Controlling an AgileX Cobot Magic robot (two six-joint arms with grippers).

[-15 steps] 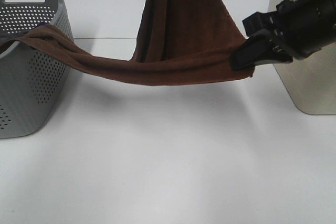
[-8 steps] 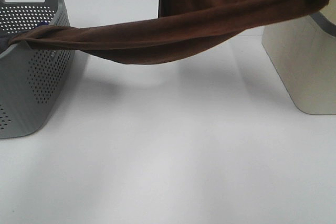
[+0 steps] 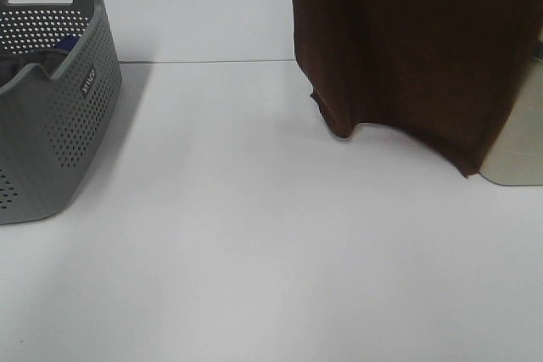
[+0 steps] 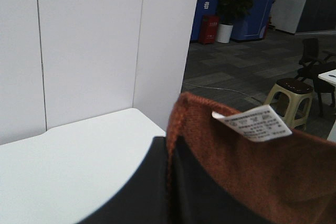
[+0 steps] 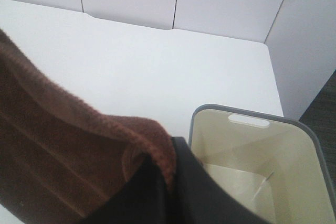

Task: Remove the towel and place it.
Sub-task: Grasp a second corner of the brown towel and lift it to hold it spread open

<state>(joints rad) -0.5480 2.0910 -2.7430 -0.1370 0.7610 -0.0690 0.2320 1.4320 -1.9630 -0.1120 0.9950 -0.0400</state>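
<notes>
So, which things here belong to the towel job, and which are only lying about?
Job: towel, left gripper, right gripper, grey basket (the towel came out of it), beige bin (perhaps the destination).
Lying about: blue cloth inside the basket, stool.

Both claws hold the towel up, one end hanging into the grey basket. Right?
Not quite. No part of the towel is in the grey basket: the exterior high view shows it hanging well to the basket's right. The rest holds: the left claw and right claw both grip it.
</notes>
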